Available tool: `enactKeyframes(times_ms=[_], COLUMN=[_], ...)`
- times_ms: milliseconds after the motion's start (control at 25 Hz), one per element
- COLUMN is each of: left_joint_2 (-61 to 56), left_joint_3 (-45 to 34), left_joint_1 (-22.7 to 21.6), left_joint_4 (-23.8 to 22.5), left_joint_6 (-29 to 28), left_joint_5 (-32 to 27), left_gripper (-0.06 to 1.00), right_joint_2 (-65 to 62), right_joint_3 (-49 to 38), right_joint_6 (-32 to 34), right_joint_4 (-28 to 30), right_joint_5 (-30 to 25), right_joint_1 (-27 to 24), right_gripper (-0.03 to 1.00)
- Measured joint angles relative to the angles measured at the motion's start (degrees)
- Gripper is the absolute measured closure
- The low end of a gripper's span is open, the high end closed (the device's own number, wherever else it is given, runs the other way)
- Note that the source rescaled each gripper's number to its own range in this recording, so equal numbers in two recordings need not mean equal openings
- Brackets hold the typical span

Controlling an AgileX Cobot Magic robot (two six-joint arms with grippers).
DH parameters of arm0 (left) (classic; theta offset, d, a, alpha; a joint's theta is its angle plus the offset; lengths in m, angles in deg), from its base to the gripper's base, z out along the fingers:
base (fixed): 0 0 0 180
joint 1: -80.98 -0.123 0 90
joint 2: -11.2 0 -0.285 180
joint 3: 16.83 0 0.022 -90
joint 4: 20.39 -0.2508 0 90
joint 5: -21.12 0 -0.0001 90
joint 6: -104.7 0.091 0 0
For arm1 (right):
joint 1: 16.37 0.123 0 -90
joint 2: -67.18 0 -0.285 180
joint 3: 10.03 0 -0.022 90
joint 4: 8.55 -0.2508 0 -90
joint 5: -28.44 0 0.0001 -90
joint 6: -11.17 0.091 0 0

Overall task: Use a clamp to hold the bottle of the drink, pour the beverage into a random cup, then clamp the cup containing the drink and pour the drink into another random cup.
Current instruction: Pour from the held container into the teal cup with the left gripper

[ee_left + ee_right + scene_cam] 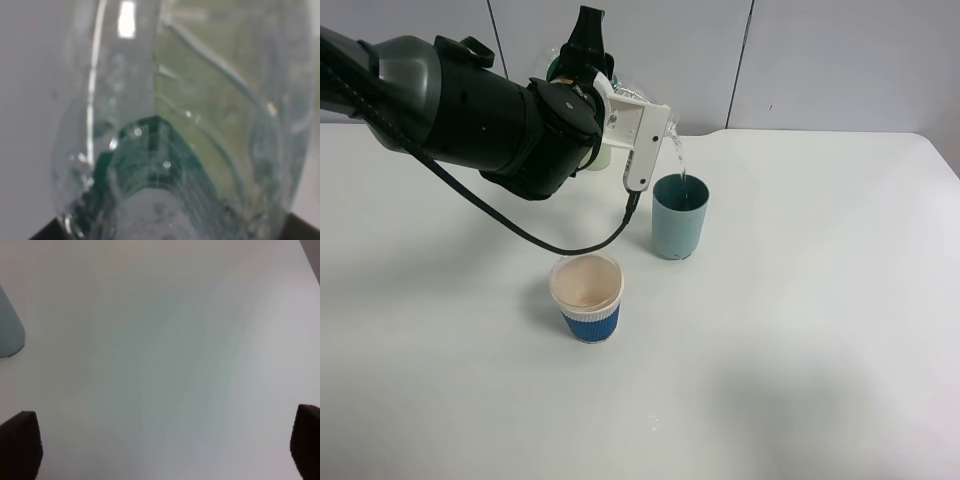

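White and matte, the broad smooth tabletop (820, 350) carries everything. Above it, the bulky black left arm (470, 110) ends in the left gripper (588, 45). Its jaws pinch the small clear plastic water bottle with a green label band (625, 92), which is tipped neck-down over the plain teal straight-sided tumbler (678, 235).

The right gripper (165, 450) hangs over bare table with its jaws spread wide, holding nothing.

To pour well, I would hold the tilt steady and keep the bottle mouth centred above the rim, since the tumbler looks light and a bump could tip it. Raising the tilt only gradually should prevent gulping and splashing.

The bottle's thin walls look creased and glossy close up, so a harder squeeze would likely dent them.

In front stands the short wide cup with a white rim, cream-pink inside and ribbed blue band (588, 320), which looks dry. The thin clear stream of beverage (678, 160) falls inside the tumbler's dark opening.
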Motion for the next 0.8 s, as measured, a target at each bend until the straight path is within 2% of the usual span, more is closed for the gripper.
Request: enactKeyframes(times_ms=[800], left_joint_2=[0.0], left_joint_3=[0.0], left_joint_1=[0.0], left_joint_4=[-2.02], left_joint_6=[0.7], left_joint_5=[0.84], left_gripper=[0.91], right_joint_2=[0.0], right_joint_3=[0.0], right_joint_6=[0.0], right_joint_4=[0.0], right_joint_5=[0.0], right_joint_1=[0.0], right_gripper=[-0.03])
